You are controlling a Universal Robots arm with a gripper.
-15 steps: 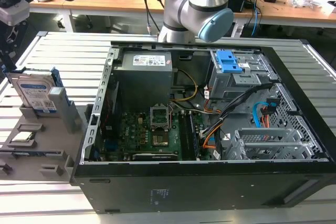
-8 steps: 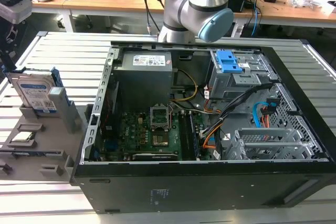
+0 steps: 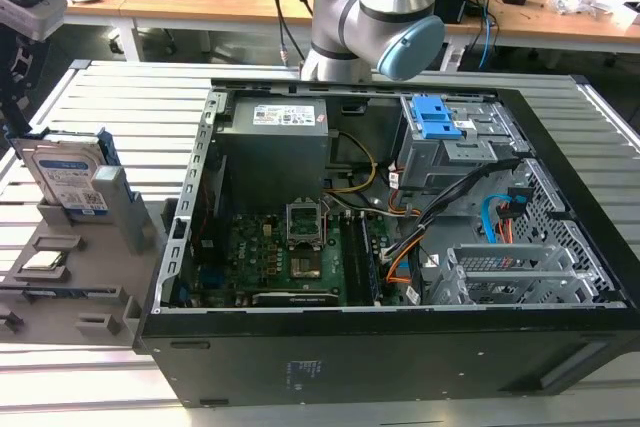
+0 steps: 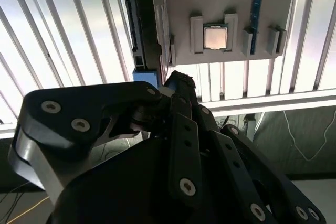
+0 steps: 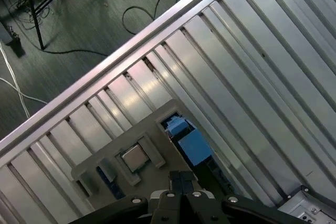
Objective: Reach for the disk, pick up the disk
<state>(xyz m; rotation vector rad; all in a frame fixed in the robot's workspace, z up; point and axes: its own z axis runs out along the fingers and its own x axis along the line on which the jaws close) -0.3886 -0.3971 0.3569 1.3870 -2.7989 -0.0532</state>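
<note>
The disk (image 3: 68,175) stands on edge in a grey holder (image 3: 95,297) at the exterior view's left, its white-and-blue label facing the camera and a blue bracket around it. My gripper (image 3: 14,107) hangs over the table's left edge, just above and beside the disk, apart from it. In the second wrist view the disk (image 4: 138,24) shows edge-on just past the black fingertips of the gripper (image 4: 178,80). In the first wrist view the blue bracket of the disk (image 5: 191,145) lies right beyond the gripper (image 5: 181,179). The fingers are shut with nothing between them.
A square silver CPU chip (image 4: 215,38) sits in the same holder beside the disk. An open black computer case (image 3: 380,247) stands to the exterior view's right, with a blue latch (image 3: 432,117) inside. The ribbed aluminium table (image 3: 130,107) ends just left of the holder, with floor cables below.
</note>
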